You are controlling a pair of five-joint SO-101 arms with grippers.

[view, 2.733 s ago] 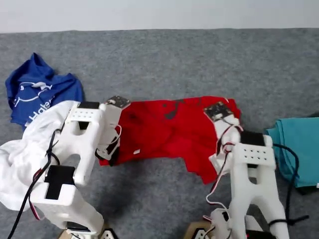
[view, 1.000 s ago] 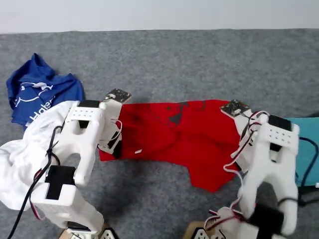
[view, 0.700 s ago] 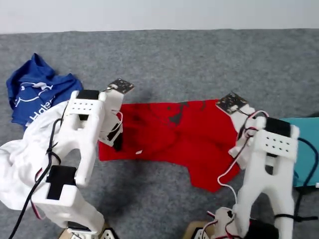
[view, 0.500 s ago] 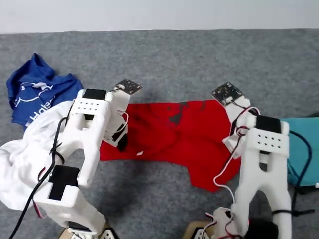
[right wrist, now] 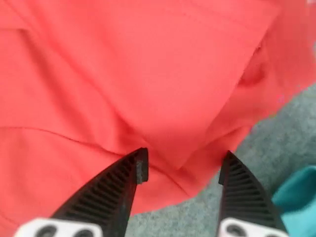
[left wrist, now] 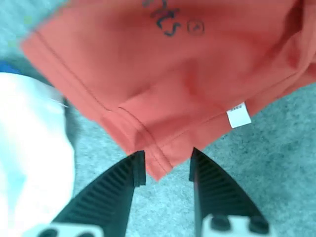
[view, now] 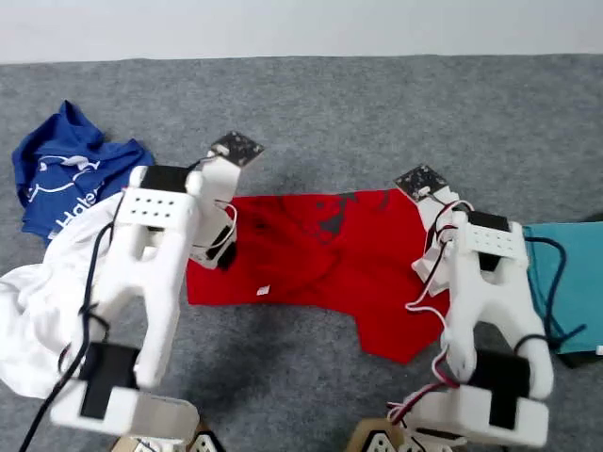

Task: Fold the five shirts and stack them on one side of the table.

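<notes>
The red shirt (view: 320,250) lies spread flat across the middle of the grey table, dark print facing up. My left gripper (left wrist: 165,165) hangs open over the shirt's near left corner (left wrist: 157,165), whose hem shows between the black fingers. A white label (left wrist: 238,114) sticks out of the shirt's near edge. My right gripper (right wrist: 183,168) is open above the shirt's right part (right wrist: 148,89), close to a fold near its edge. In the high view the left arm (view: 155,245) stands at the shirt's left end and the right arm (view: 480,273) at its right end.
A crumpled white shirt (view: 42,301) lies at the near left, partly under the left arm. A blue shirt (view: 71,179) sits behind it at the far left. A teal shirt (view: 570,282) lies at the right edge. Bare grey table (view: 377,113) stretches behind the red shirt.
The red shirt has been drawn out wider and flatter. The right arm swung right, then came partly back, still at the shirt's right end. Both wrists have shifted toward the far side.
</notes>
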